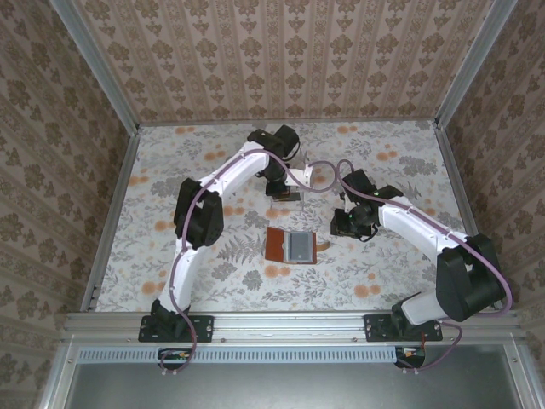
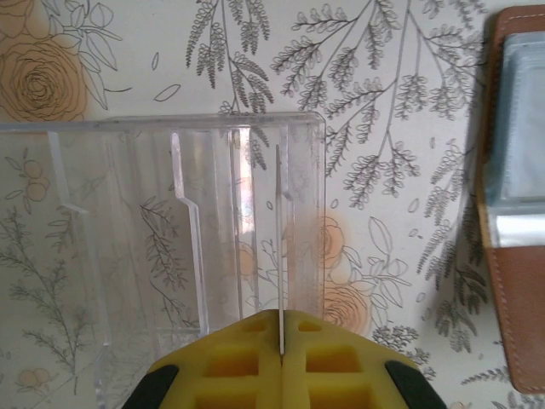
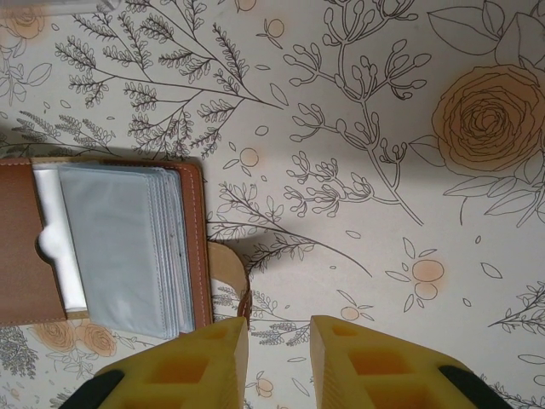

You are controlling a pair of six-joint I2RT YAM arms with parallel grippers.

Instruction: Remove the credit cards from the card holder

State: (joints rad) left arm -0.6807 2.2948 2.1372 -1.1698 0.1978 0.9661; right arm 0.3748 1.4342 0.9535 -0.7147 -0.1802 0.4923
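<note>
The card holder [image 1: 277, 244] lies open on the flowered table, brown leather with a stack of grey pockets [image 3: 119, 247]; its short strap tab [image 3: 226, 264] sticks out to the side. My left gripper [image 2: 281, 313] is shut on a thin credit card [image 2: 279, 239], seen edge-on, and holds it upright over the clear plastic tray [image 2: 128, 128]. In the top view that gripper [image 1: 288, 194] hangs just behind the card holder. My right gripper [image 3: 279, 322] is open beside the strap tab, with nothing between its fingers. I cannot tell whether cards sit in the grey pockets.
The clear tray [image 1: 321, 176] stands behind the card holder, under my left gripper. Patterned walls enclose the table on three sides. A metal rail [image 1: 289, 324] runs along the near edge.
</note>
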